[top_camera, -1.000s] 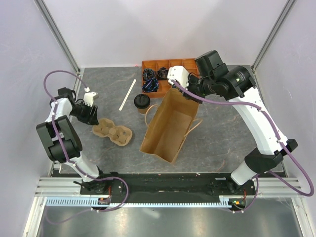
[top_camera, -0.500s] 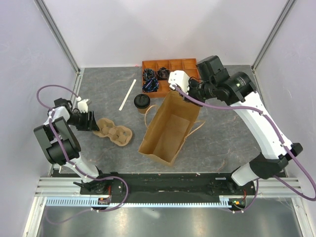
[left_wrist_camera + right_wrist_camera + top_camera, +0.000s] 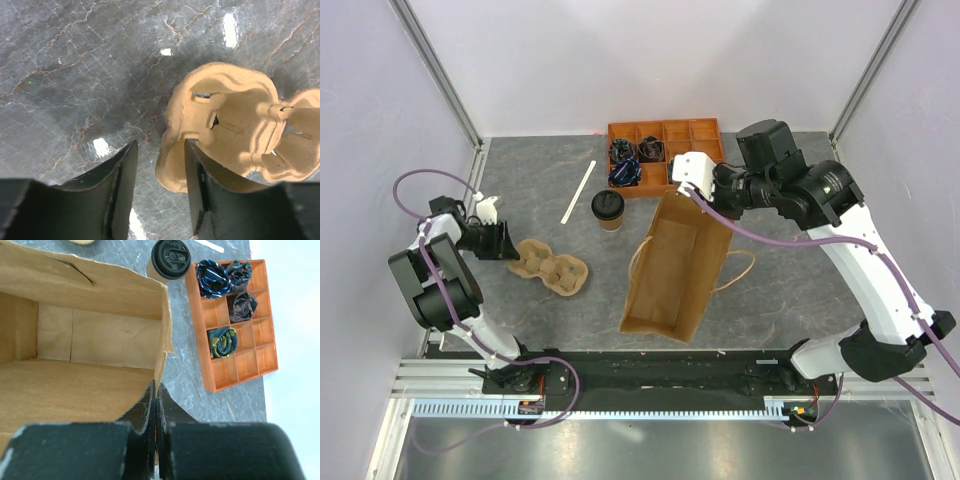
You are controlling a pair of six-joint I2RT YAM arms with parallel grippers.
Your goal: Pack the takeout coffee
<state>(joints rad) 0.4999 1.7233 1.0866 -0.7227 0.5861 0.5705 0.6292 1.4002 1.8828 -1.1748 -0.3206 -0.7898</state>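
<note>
The takeout coffee, a small brown cup with a black lid, stands upright left of the bag's far end; it also shows in the right wrist view. My right gripper is shut on the far rim of the large brown paper bag, which stands open; the pinch shows in the right wrist view with the bag's inside empty. My left gripper is open, its jaws at the left end of the tan cup carrier, one finger over the carrier's rim.
An orange compartment tray with dark rolled items stands at the back, also in the right wrist view. A white stick lies left of the coffee. Frame posts stand at the back corners.
My right gripper has swung the bag to the right and more upright. My left gripper dropped lower at the carrier's left end.
</note>
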